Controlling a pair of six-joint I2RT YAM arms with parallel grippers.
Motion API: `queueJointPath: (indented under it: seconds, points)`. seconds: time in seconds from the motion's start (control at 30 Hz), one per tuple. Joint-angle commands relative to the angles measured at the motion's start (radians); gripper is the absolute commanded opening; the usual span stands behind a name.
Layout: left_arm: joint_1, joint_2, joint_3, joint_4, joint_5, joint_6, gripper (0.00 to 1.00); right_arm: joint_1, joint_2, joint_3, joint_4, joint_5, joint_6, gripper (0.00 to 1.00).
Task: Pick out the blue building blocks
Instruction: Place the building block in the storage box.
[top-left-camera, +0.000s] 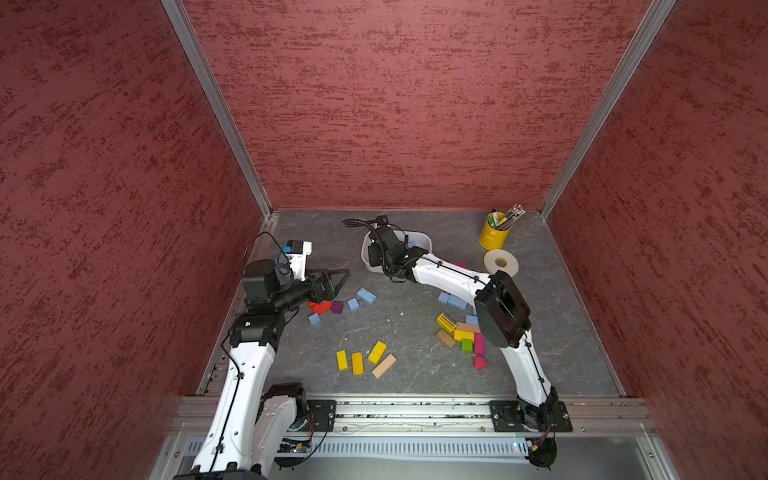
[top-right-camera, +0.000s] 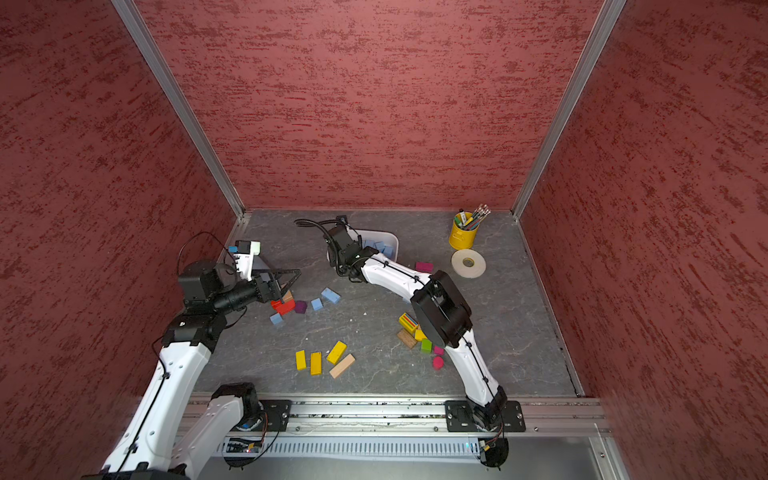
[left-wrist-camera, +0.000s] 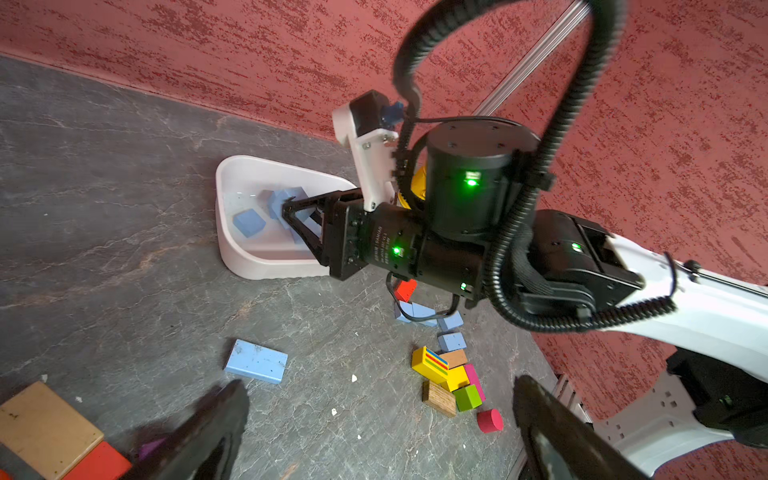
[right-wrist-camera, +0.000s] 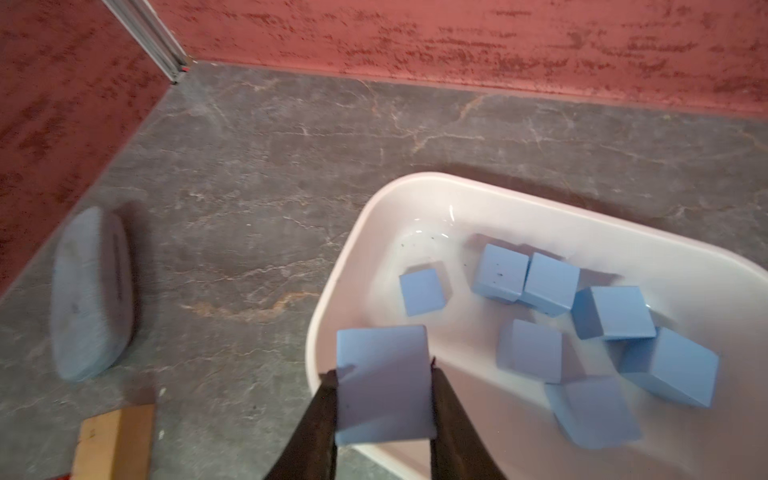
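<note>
The right gripper (right-wrist-camera: 382, 368) is pinching a matte sky-blue square-faced block (right-wrist-camera: 382, 399) above the white plastic tub's rim (right-wrist-camera: 332, 291), where several like cubes (right-wrist-camera: 611, 311) are lying. More blue bricks (top-left-camera: 366, 295) are lying on the grey table (top-left-camera: 407, 332). The left gripper (top-left-camera: 338, 278) is gaping wide, empty.

clear: table centre (top-left-camera: 407, 332) | blocked: right gripper (right-wrist-camera: 382, 370) over white bin (left-wrist-camera: 249, 162); mixed blocks (top-left-camera: 461, 334) beneath right elbow (top-left-camera: 500, 311)

In both top views the right arm (top-left-camera: 440, 266) covers half the tub (top-left-camera: 426, 241), and blue blocks (top-left-camera: 457, 301) near the tub lie partly under its elbow. Apart from the tub, a grey rounded thing (right-wrist-camera: 89, 295) is too smeared to name.
</note>
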Motion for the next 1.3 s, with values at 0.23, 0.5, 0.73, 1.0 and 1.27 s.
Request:
queueJointPath:
  seconds: [0.23, 0.5, 0.73, 1.0, 1.27]
  points:
    - [0.006, -0.011, 0.017, 0.004, -0.001, 0.010, 1.00, -0.064, 0.226, 0.341, -0.182, -0.012, -0.010, 0.12]
    - [0.006, -0.009, 0.017, 0.005, -0.001, 0.011, 1.00, -0.086, 0.360, 0.534, -0.219, -0.021, -0.037, 0.18]
    - [0.006, -0.007, 0.017, 0.004, -0.001, 0.011, 1.00, -0.094, 0.381, 0.541, -0.164, -0.032, -0.068, 0.28]
    - [0.007, -0.006, 0.016, 0.006, 0.001, 0.008, 0.99, -0.100, 0.422, 0.587, -0.138, -0.060, -0.076, 0.50]
    - [0.006, -0.005, 0.017, 0.005, 0.001, 0.010, 1.00, -0.100, 0.367, 0.596, -0.133, -0.098, -0.104, 0.67]
